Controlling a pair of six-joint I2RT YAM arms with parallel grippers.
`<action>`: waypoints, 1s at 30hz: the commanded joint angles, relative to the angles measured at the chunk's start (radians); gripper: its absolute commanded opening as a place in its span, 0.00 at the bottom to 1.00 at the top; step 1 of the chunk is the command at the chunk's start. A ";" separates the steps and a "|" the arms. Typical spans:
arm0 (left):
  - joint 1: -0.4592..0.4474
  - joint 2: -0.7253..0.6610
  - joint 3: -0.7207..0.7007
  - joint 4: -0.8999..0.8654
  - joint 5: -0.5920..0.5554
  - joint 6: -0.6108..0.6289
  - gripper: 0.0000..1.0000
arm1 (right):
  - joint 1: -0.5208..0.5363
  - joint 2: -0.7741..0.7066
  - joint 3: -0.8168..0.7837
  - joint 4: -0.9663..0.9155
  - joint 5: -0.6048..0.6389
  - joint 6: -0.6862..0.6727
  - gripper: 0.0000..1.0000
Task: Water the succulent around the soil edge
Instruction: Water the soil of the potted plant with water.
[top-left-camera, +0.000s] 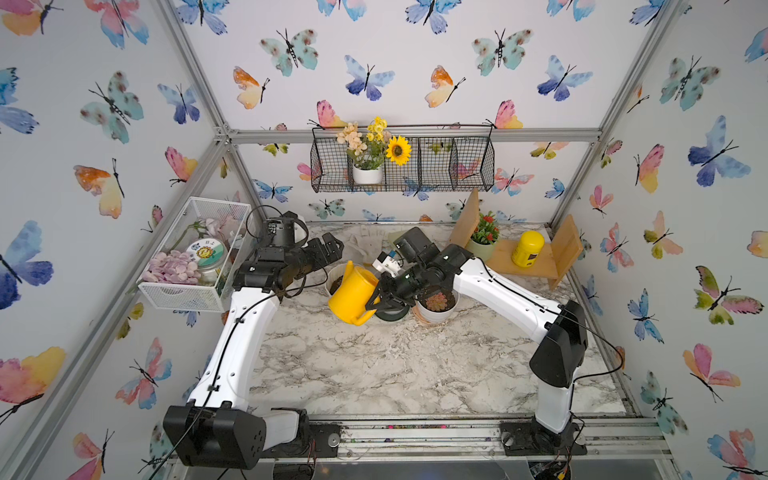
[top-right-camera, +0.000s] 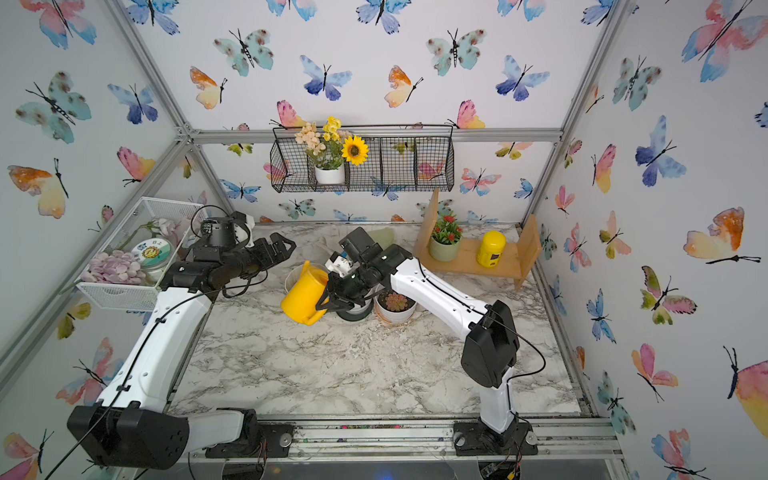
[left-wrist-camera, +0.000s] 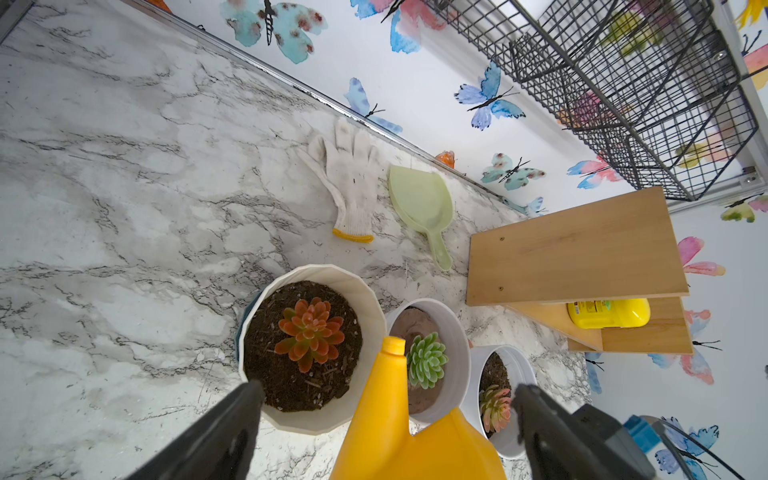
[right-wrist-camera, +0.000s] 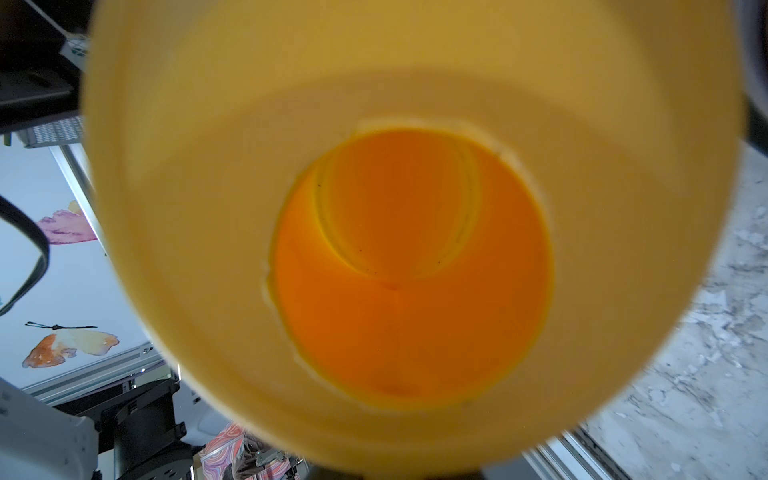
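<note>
Succulent (left-wrist-camera: 311, 332), tilted watering can (top-left-camera: 353, 293) in right claw (top-left-camera: 376, 301), left claw (top-left-camera: 336, 246) wide, bottle label (left-wrist-camera: 590, 308) illegible

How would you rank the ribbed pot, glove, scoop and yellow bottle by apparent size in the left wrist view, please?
1. Ribbed pot, though nearest the camera.
2. Glove and scoop: too alike to rank.
3. Yellow bottle, partly hidden by the shelf.

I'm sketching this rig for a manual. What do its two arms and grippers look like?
The left arm and right arm have smooth white shells joined by boxy black joint housings. A thin black cable runs along each, clipped on. The left gripper and right gripper are black, with tapering fingers.
</note>
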 joint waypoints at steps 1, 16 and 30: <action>-0.006 -0.039 -0.002 -0.019 -0.026 -0.004 0.99 | -0.004 -0.049 -0.027 0.038 -0.056 0.010 0.01; -0.009 -0.124 -0.096 -0.033 -0.036 -0.007 0.99 | 0.027 0.012 0.034 -0.174 -0.082 -0.069 0.01; 0.079 -0.133 -0.148 0.005 -0.009 -0.007 0.99 | 0.071 0.126 0.190 -0.261 -0.082 -0.072 0.01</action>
